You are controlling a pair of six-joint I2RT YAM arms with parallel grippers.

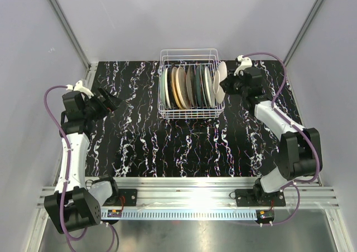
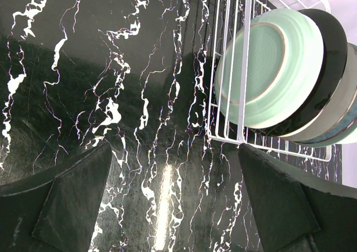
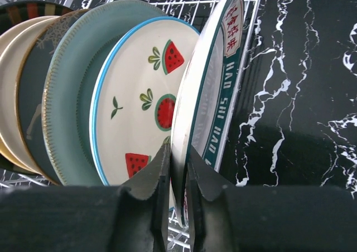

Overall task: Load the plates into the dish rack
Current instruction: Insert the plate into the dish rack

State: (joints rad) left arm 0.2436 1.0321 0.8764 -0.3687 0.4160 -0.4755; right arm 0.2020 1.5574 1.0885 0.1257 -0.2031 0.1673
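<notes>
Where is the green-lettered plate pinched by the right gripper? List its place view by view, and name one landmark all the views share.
Top external: the lettered plate leans at the right end of the dish rack, by the right gripper.
Left wrist: not distinguishable; nearer plates hide that end.
Right wrist: centre, its rim pinched in the right gripper.
Shared landmark: the white wire dish rack.

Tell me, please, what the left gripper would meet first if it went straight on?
Probably the bare table, beside the dish rack; its open fingers point down at it, though depth is unclear.
</notes>
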